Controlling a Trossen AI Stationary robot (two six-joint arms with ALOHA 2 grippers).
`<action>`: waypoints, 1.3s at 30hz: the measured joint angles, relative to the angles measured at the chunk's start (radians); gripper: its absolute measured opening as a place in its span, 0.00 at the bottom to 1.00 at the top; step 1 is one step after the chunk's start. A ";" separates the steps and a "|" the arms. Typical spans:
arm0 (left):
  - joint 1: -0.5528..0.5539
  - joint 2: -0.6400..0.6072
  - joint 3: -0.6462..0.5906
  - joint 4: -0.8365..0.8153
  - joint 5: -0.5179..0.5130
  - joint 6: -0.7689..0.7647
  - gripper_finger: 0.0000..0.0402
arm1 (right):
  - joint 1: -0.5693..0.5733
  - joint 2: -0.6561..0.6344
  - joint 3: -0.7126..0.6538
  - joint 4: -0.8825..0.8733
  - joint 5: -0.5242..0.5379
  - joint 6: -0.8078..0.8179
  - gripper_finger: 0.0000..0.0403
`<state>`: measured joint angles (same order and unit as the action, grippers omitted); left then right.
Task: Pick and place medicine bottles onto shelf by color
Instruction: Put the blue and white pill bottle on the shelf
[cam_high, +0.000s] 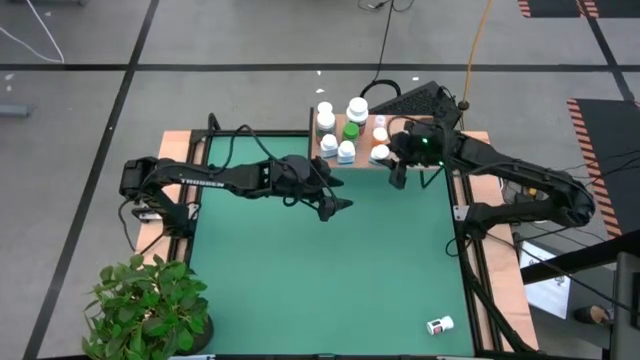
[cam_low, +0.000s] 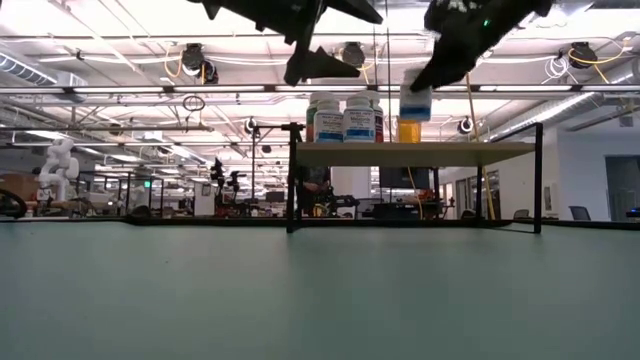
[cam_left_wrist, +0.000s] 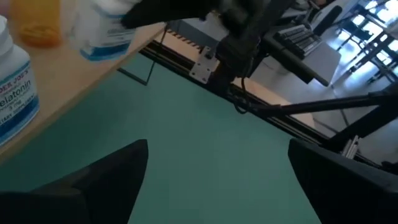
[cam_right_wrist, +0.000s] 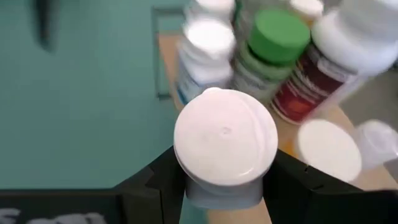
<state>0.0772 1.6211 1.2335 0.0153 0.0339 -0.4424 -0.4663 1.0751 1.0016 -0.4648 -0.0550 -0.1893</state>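
Observation:
The shelf stands at the table's far middle and carries several medicine bottles: white-capped ones, a green one and an orange one. My right gripper is shut on a blue-labelled white bottle over the shelf's right part. My left gripper hangs open with nothing between its fingers, above the green mat just near of the shelf. One more bottle lies on its side at the table's near right. My right gripper pinches the bottle's body just under the white cap between its two fingers, one on either side. The fingers slant down from the table's right. The bottle stands roughly upright, lifted clear above the shelf board.
A potted plant stands at the near left corner. A black device with cables sits behind the shelf. Thin black shelf legs and the table's frame rails bound the green mat.

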 joint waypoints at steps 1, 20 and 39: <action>0.000 0.000 0.000 0.001 -0.003 -0.008 0.97 | -0.015 0.015 0.000 0.000 0.000 -0.023 0.40; 0.001 0.000 0.000 -0.014 -0.010 -0.008 0.97 | -0.184 0.112 0.002 -0.002 -0.185 -0.135 0.42; 0.001 0.000 0.001 -0.016 -0.018 -0.009 0.97 | -0.205 0.069 0.000 -0.003 -0.183 -0.091 0.62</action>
<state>0.0784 1.6211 1.2343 -0.0007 0.0161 -0.4515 -0.6716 1.1445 1.0012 -0.4679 -0.2382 -0.2807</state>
